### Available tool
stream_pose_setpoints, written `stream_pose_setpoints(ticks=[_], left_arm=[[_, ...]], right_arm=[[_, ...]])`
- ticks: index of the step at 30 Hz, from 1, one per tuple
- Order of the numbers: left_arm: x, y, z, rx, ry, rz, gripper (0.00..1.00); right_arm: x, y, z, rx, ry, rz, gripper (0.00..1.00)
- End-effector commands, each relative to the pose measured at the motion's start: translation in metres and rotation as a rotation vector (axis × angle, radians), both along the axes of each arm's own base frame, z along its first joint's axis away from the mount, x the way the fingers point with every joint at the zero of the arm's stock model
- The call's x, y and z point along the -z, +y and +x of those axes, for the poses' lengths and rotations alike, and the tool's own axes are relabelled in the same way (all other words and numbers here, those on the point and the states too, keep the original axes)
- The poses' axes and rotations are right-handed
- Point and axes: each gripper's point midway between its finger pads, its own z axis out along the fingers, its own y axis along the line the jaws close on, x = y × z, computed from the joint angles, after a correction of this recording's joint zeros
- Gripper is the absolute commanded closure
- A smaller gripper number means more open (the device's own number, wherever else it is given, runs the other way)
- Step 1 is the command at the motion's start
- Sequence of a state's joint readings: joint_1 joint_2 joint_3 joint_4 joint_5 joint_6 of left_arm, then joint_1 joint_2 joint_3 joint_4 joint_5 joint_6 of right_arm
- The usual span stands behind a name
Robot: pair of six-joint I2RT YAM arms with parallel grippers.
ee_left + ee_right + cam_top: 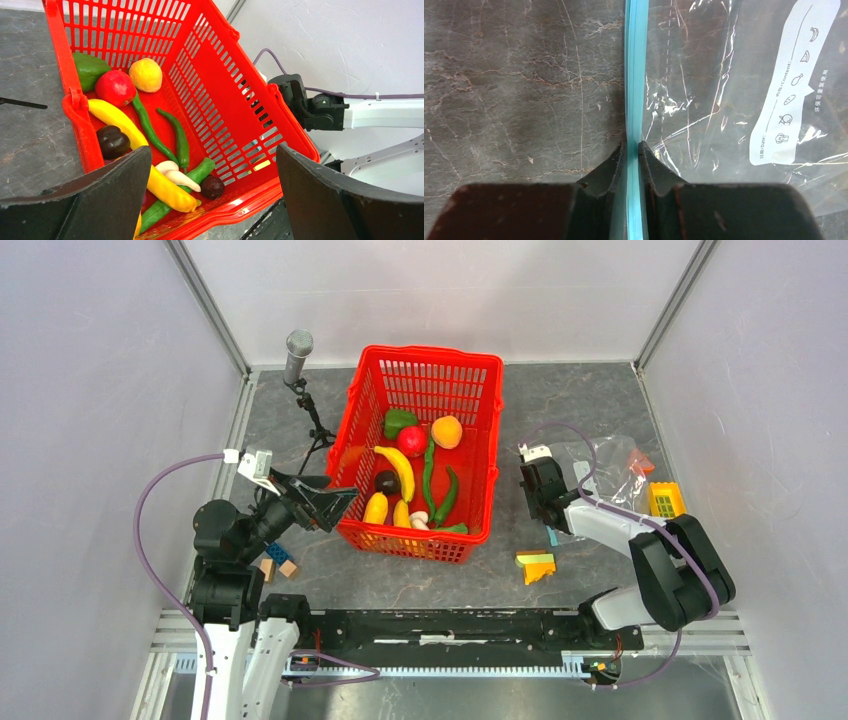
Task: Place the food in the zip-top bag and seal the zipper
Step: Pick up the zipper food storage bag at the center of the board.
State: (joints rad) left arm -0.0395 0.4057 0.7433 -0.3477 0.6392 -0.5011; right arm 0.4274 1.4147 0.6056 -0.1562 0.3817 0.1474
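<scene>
Right now the right gripper [633,150] is pinching the zipper [634,75], its two fingers nearly together with the blue strip squeezed between the tips. The strip is running straight away from the fingers along the bag's edge. The bag [724,100] is lying flat on the table [560,410], to the right of the basket [430,365] and apart from it, and a white printed label [789,80] is showing on its clear plastic. Whether the strip is pressed closed along its length, I cannot tell.

The left gripper [212,155] is hanging just outside the basket's near left corner, fingers spread as wide as they go and holding nothing.

All the food is sitting in the basket, well apart from the bag: a pepper [398,421], an apple [411,440] and an orange [447,431] are lying toward the far end. A banana [397,470] and an eggplant [387,481] are resting in the middle, beside two long green chilies [430,475]. A mushroom [420,523] is lying by the near wall.

A block stack [536,566] is standing on the table near the right arm, and a yellow crate [665,498] is sitting beside the bag's right edge.
</scene>
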Motion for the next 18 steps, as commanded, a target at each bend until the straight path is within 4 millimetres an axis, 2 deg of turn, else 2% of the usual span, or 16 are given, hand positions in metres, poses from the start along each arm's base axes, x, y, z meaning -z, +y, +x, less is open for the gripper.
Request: stream_pose_setpoints(ticks=[1,4,6,8,11,14,18], left_arm=[[-0.007,0.000,-0.004,0.013,-0.051,0.031,0.00],[-0.006,0.000,-0.004,0.012,-0.051,0.034,0.00],[-0.007,0.000,-0.004,0.011,-0.053,0.033,0.00],[-0.006,0.000,-0.004,0.012,-0.049,0.033,0.00],[-0.006,0.000,-0.004,0.012,-0.049,0.035,0.00],[-0.009,-0.001,-0.005,0.024,-0.055,0.037,0.00],[-0.023,-0.007,-0.012,0.072,-0.081,0.046,0.00]], right_arm=[[-0.013,-0.005,0.012,0.037,-0.071,-0.021,0.87],[-0.017,-0.011,0.014,0.057,-0.096,-0.035,0.89],[-0.015,-0.014,0.013,0.062,-0.084,-0.037,0.91],[-0.011,-0.017,0.013,0.064,-0.074,-0.028,0.99],[-0.006,-0.022,0.011,0.069,-0.066,0.004,1.00],[-0.010,-0.016,0.013,0.047,-0.084,0.084,1.00],[-0.036,0.008,0.015,-0.018,-0.157,0.283,1.00]])
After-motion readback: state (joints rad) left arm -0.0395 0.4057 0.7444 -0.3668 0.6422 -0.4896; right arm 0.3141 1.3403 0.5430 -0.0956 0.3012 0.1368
